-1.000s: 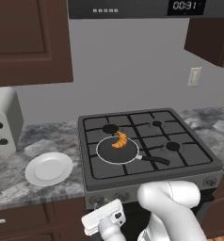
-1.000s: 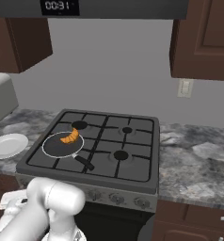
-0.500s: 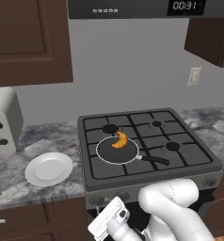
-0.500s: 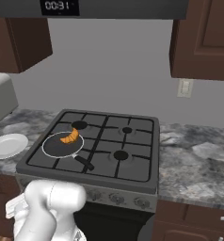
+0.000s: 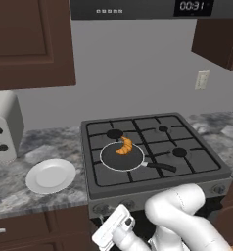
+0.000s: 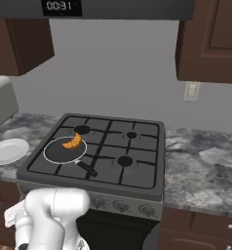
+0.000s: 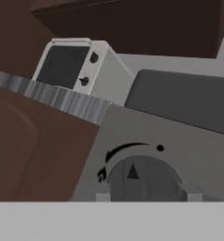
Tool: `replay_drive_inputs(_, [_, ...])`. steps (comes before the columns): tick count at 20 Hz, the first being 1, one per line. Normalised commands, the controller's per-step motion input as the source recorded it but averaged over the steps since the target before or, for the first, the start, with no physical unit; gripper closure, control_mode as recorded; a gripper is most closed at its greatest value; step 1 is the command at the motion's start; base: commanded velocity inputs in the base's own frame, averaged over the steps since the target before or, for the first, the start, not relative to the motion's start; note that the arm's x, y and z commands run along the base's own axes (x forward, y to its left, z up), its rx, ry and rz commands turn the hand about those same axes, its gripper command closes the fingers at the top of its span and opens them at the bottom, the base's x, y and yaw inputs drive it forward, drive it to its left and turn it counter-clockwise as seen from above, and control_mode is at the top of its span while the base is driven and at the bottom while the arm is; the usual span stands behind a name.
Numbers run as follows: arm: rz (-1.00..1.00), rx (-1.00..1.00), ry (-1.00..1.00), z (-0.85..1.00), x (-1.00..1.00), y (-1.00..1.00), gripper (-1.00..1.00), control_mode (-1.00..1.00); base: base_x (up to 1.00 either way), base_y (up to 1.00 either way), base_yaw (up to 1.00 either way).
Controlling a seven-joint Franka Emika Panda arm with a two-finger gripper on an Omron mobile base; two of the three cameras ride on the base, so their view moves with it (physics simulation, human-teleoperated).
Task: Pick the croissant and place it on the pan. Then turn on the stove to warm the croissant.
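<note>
The croissant [image 5: 123, 146] lies in the pan [image 5: 111, 158], which sits on the stove's [image 5: 197, 162] front left burner, up and beyond the gripper [image 5: 119, 230], so the placing looks done. What remains is turning on the heat. The gripper is down in front of the stove's front panel, and in the hand view a knob [image 7: 141, 179] stands directly ahead, very close. Whether the gripper is spread or clenched cannot be told; it does not appear to carry anything.
</note>
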Motion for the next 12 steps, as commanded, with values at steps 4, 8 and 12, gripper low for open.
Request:
replay_drive_inputs(4, [0.33, -0.17, -0.26, 0.0, -0.52, 0.07, 1.0, -1.0, 0.0, 0.0, 0.0])
replay_drive_inputs(8, [0.36, -0.19, -0.25, 0.0, -0.6, 0.12, 1.0, -1.0, 0.0, 0.0, 0.0])
replay_drive_inputs(12, [0.36, -0.18, -0.25, 0.0, -0.59, 0.13, 1.0, -1.0, 0.0, 0.0, 0.0])
